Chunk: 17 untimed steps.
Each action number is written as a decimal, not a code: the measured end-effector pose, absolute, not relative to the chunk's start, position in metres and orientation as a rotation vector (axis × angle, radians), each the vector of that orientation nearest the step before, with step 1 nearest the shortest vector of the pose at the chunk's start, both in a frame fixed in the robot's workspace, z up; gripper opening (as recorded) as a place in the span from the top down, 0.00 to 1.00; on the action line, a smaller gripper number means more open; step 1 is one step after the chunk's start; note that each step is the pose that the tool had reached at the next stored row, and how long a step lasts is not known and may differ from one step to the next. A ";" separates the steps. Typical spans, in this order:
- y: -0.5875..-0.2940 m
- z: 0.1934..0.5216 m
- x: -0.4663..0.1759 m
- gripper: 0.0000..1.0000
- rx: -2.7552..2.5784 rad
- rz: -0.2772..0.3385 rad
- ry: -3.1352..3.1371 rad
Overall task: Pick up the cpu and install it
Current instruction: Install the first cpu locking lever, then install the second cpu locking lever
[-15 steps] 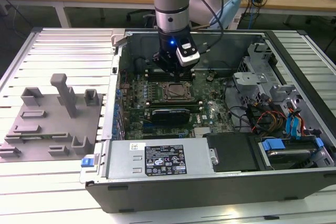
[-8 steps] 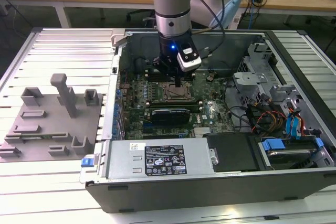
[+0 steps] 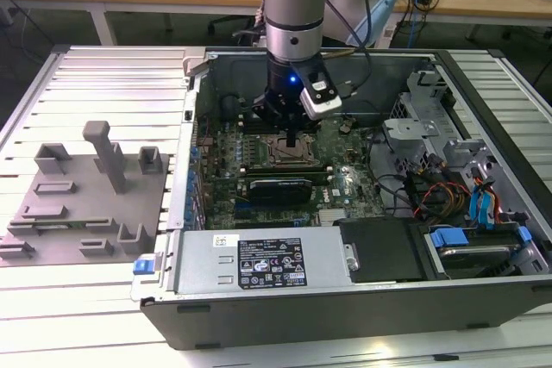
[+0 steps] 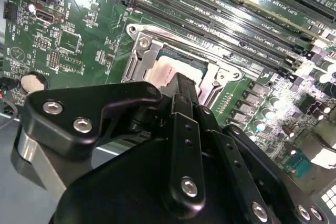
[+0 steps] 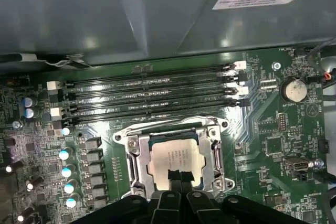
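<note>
In the exterior view, the arm reaches straight down into the open computer case point(image 3: 483, 299) lying on the slatted bench point(image 3: 95, 92), and its hand point(image 3: 291, 137) hangs directly over the socket point(image 3: 289, 154) in the middle of the green motherboard point(image 3: 345, 183). A grey fixture point(image 3: 82, 200) with upright blocks sits on the bench toward the exterior view's left, right beside the case. In the second wrist view, the black hand point(image 4: 184, 90) has its fingertips drawn close together, pointing down at the cpu point(image 4: 167, 73), whose pale metal top lies flat inside the silvery socket frame point(image 4: 137, 51); whether the tips touch the chip I cannot tell. In the first wrist view, the cpu point(image 5: 177, 157) sits square in the socket frame point(image 5: 132, 158), just beside the rows of memory slots point(image 5: 152, 93), and the hand's tips point(image 5: 176, 178) meet at the chip's near edge, seemingly clenched with nothing between them.
</note>
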<state>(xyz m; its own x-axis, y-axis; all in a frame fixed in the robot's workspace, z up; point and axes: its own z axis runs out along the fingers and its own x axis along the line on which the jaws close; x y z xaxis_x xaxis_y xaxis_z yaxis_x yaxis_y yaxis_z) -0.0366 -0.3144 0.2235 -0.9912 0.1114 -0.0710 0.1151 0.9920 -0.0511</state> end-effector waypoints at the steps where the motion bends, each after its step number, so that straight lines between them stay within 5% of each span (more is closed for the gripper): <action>1: -0.314 0.223 -0.036 0.89 0.116 -0.083 3.069; 17: -0.314 0.223 -0.036 0.89 0.079 -0.081 3.070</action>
